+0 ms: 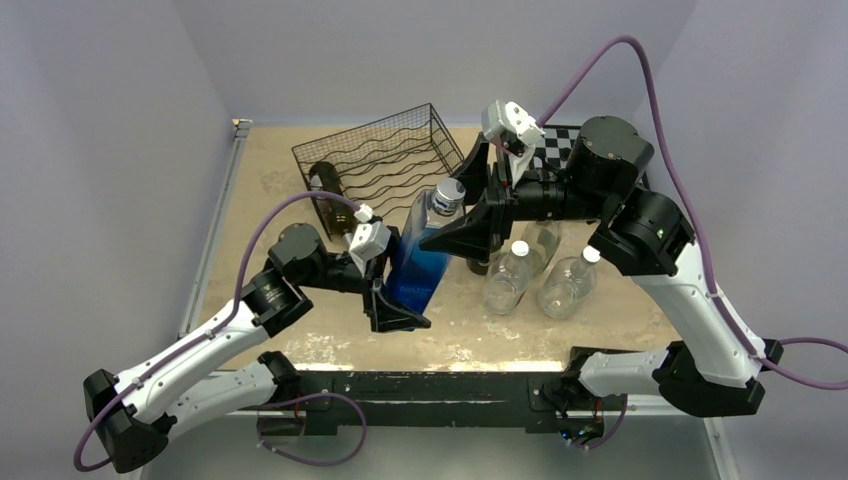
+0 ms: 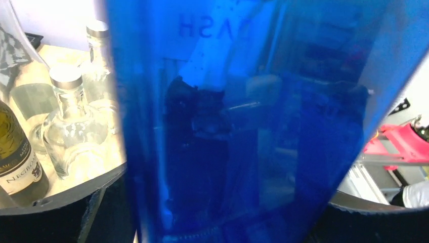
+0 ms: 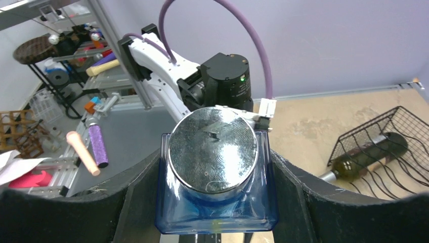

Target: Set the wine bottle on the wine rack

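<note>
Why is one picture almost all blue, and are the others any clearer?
Left wrist view: the blue glass bottle fills the lens, tinting and smearing everything behind it; the bottles near the left edge look crisper. Right wrist view: sharp, the silver cap showing fine scratches under mild glare. Top external view: evenly lit, soft shadows.

Soft, even light throughout; the blue bottle blurs close against the left wrist camera.
</note>
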Controlling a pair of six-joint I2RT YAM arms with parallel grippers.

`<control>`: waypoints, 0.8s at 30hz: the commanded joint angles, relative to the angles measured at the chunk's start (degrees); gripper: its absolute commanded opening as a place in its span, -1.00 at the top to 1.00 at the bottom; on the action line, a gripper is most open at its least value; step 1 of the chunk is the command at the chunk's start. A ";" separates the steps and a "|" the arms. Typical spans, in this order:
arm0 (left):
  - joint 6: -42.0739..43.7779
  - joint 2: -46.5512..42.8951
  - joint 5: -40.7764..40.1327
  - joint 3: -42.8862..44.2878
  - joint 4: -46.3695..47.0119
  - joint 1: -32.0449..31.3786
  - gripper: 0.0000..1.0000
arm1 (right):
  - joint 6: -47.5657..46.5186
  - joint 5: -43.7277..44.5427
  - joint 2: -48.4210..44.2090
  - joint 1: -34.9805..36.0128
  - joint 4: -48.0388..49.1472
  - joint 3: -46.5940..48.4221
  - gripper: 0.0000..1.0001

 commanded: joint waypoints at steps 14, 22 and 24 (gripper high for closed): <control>21.19 -0.69 -11.87 10.87 -16.40 0.75 1.00 | 1.46 5.01 -6.25 -0.14 4.23 -0.87 0.99; 39.37 -1.88 -21.99 12.07 -18.61 0.75 1.00 | -0.86 9.63 -9.71 -0.14 4.18 -7.18 -0.29; 43.53 -1.35 -25.15 13.14 -19.44 0.75 1.00 | -1.59 10.45 -10.50 -0.14 3.94 -7.78 -0.48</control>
